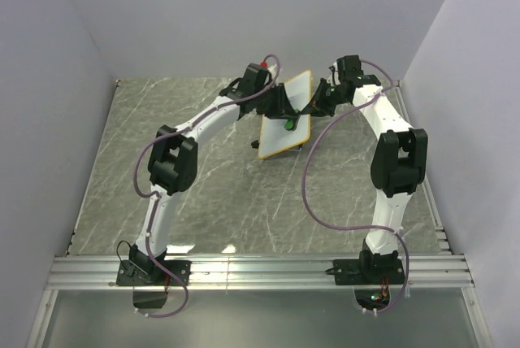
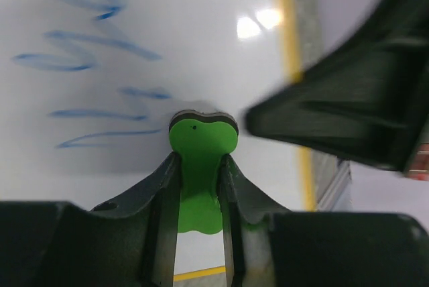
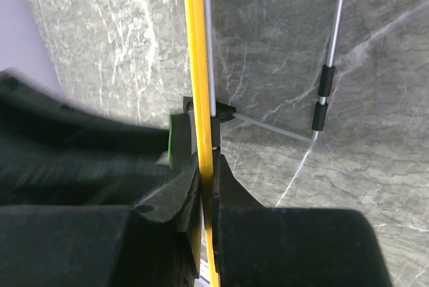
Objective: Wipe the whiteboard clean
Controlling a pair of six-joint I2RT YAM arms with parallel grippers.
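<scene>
The whiteboard (image 1: 278, 138), white with an orange-yellow frame, stands tilted at the back middle of the table. Blue scribbles (image 2: 87, 52) cover the left part of its face (image 2: 201, 32). My left gripper (image 1: 290, 119) (image 2: 200, 163) is shut on a small green eraser (image 2: 201, 143) (image 1: 289, 125), whose dark felt end presses against the board just right of the scribbles. My right gripper (image 1: 314, 108) (image 3: 208, 163) is shut on the board's right frame edge (image 3: 194, 45), seen edge-on. It shows as a dark blurred shape (image 2: 348, 99) in the left wrist view.
The board's grey wire stand (image 3: 328, 86) with black sleeves rests on the marble table (image 1: 203, 193) behind the board. White walls close in the table on three sides. An aluminium rail (image 1: 260, 271) carries both arm bases at the near edge.
</scene>
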